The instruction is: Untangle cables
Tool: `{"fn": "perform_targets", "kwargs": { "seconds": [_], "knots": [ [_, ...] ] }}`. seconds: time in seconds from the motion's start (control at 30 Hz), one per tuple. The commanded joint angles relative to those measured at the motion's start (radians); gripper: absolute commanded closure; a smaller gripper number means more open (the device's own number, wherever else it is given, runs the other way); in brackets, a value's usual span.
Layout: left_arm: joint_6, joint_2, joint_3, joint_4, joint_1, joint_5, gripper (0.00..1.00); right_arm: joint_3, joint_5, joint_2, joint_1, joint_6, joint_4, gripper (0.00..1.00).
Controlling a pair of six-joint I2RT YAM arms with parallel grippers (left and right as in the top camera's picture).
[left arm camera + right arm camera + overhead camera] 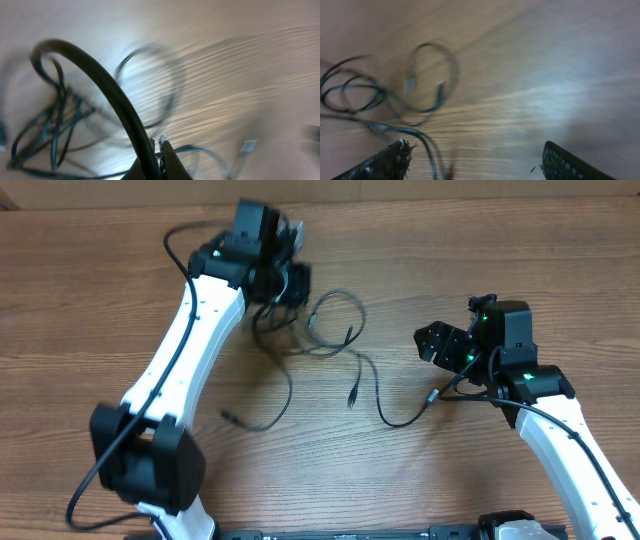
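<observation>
The left fingers (pixel 172 165) clamp what seems a single strand of the cables (pixel 335 348). Draw it gently toward the far edge of the surface (pixel 500 240), with the right fingers (pixel 385 162) spread wide and empty.

Thin black cables (pixel 330 348), loosely tangled in loops, on the wooden table (pixel 500 240)

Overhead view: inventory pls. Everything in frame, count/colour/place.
cables: several, exact count lost in the tangle; thin, black; table centre, loose plug ends trailing toward the front
table: one; brown wood grain; under everything
left arm: one; white and black; reaching to the tangle's far-left side
left fingers: shut on one of the cables
right arm: one; white and black; right of the cables
right fingers: open, holding nothing
</observation>
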Motion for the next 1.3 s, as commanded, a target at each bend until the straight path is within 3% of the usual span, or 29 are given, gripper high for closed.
{"fn": "perform_targets", "kwargs": {
  "seconds": [0.0, 0.13, 0.23, 0.47, 0.6, 0.73, 1.0, 1.27],
  "knots": [
    [0.062, -0.115, 0.124, 0.015, -0.067, 0.122, 0.96, 0.032, -0.210, -0.018, 0.002, -0.112, 0.068, 0.18],
    [0.060, -0.129, 0.129, 0.000, -0.111, 0.018, 0.96, 0.032, -0.399, -0.018, 0.002, -0.193, 0.147, 0.17],
    [0.057, -0.114, 0.123, -0.036, -0.131, -0.015, 0.96, 0.032, -0.427, -0.018, 0.002, -0.202, 0.170, 0.17],
    [0.014, -0.092, 0.122, -0.018, -0.177, 0.004, 0.96, 0.032, -0.509, -0.018, 0.003, -0.240, 0.198, 0.16],
    [0.045, -0.093, 0.122, 0.048, -0.203, 0.135, 0.96, 0.032, -0.540, -0.018, 0.003, -0.248, 0.204, 0.16],
    [0.036, -0.093, 0.122, 0.104, -0.218, 0.085, 0.96, 0.032, -0.592, -0.018, 0.003, -0.285, 0.209, 0.14],
    [-0.105, -0.092, 0.122, 0.086, -0.235, 0.095, 0.96, 0.032, -0.598, -0.018, 0.003, -0.284, 0.355, 0.07],
    [-0.375, -0.092, 0.122, 0.085, -0.235, 0.119, 0.96, 0.032, -0.602, -0.018, 0.014, -0.285, 0.451, 0.07]
  ]
}}
